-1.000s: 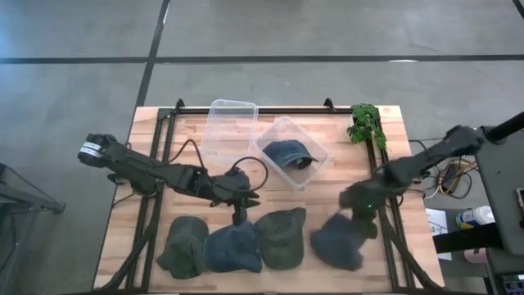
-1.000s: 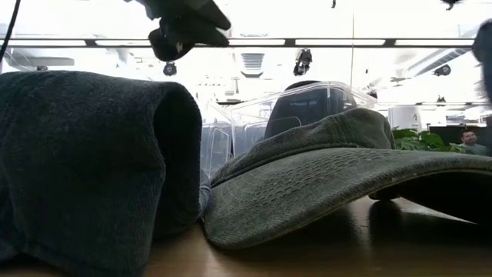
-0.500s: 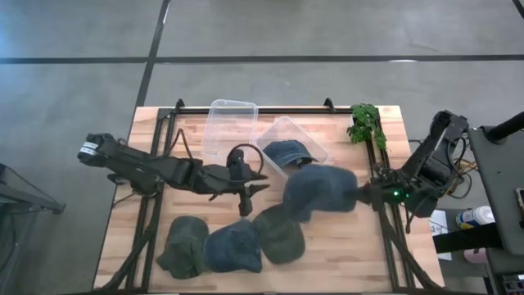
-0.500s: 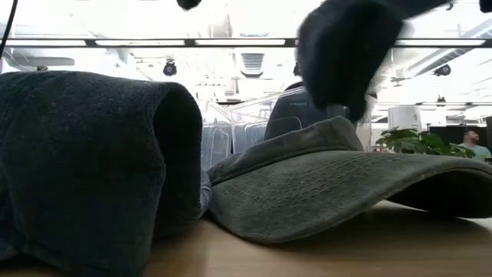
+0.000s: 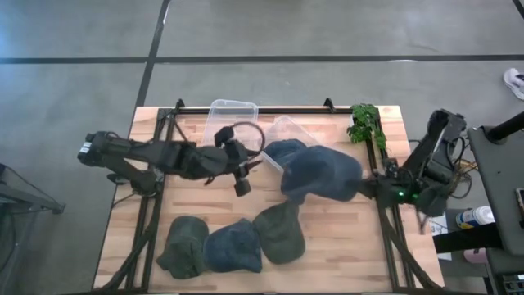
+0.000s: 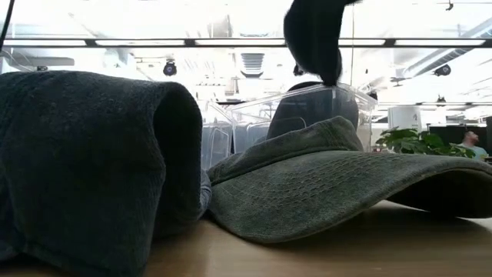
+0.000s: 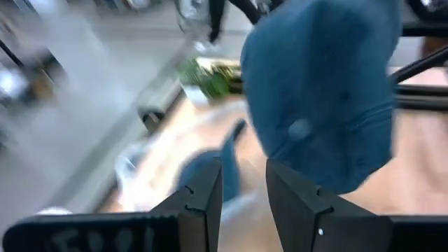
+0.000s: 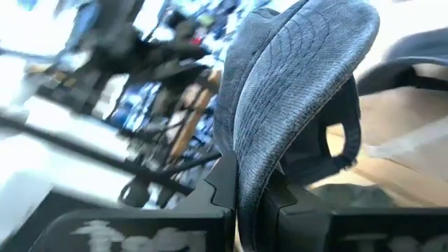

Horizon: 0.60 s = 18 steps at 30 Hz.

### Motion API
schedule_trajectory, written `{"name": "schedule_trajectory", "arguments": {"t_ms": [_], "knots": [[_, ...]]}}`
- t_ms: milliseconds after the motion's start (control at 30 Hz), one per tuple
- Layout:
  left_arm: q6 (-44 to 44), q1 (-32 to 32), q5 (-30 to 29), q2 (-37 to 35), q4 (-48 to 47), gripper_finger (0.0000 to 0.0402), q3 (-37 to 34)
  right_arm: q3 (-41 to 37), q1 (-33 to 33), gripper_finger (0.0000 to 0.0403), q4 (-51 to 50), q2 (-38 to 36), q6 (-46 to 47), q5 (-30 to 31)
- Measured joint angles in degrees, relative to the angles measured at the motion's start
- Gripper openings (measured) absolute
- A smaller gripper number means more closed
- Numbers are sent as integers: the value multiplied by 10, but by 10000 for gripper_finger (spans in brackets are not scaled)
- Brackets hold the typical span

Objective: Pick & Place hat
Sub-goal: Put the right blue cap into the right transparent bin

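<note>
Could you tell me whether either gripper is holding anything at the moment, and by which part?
The right gripper pinches the blue hat by its edge, lifted beside the clear bin. The left gripper holds nothing.

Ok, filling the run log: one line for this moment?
right gripper: shut on blue hat, held over bin | left gripper: open, empty, beside bin | three hats on table
</note>
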Motion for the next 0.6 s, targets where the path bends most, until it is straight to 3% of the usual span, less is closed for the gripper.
{"name": "schedule_trajectory", "arguments": {"t_ms": [167, 267, 433, 600], "knots": [[-84, 35, 85, 1, -13, 106, 3, 10, 12, 13, 144, -4, -262, -67], [-114, 46, 141, 2, -11, 106, 3, 27, 13, 13, 173, 5, -413, -114], [-131, 50, 197, 2, -5, 106, 2, 69, 11, 13, 121, 46, -570, -118], [-126, 50, 238, 2, 58, 106, 2, 141, -3, 14, 33, 107, -622, -113]]}}
